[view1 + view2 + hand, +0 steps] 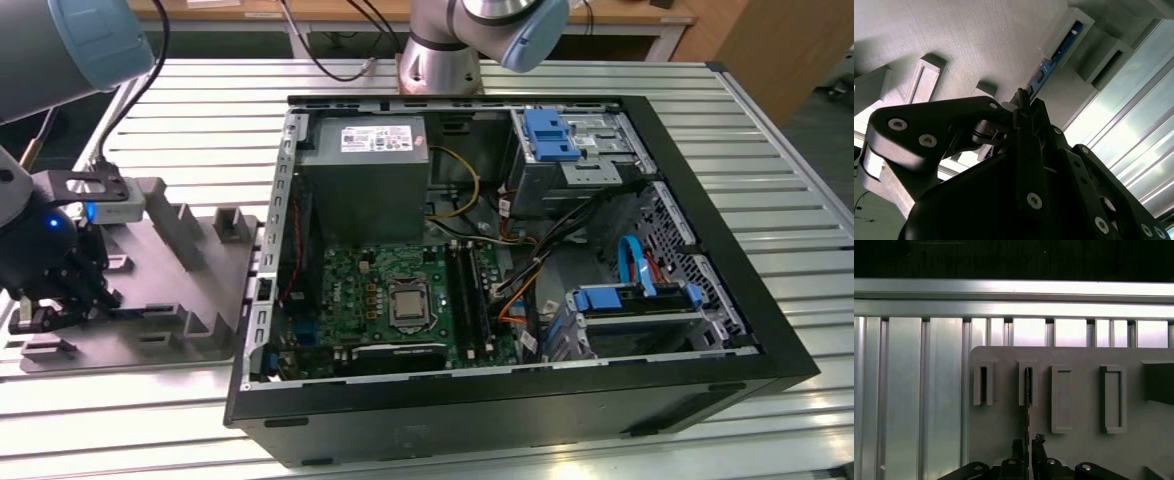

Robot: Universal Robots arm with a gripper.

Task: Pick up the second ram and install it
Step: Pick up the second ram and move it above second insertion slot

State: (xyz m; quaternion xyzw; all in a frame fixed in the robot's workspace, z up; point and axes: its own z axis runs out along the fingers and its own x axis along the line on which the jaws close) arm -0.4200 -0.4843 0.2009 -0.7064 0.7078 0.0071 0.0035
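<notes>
The second ram (1056, 52) is a thin blue-green strip standing on edge in a slot of the grey tray (954, 40). In the first wrist view the second ram (1028, 390) shows edge-on, running from a raised tray block down between my fingertips. My gripper (1028, 444) has its two black fingers (1039, 441) pressed close on either side of the strip, shut on its near end. In the exterior view my gripper (54, 295) sits low over the near-left part of the tray (174, 310), at the exterior view's left.
An open computer case (507, 250) lies to the tray's right, with the green motherboard (387, 290) and its long black slots (465, 285) inside. Cables and blue drive brackets (634, 295) crowd the case's right side. Upright tray blocks (1111, 397) stand around the strip. Ribbed metal tabletop (914, 390) surrounds all.
</notes>
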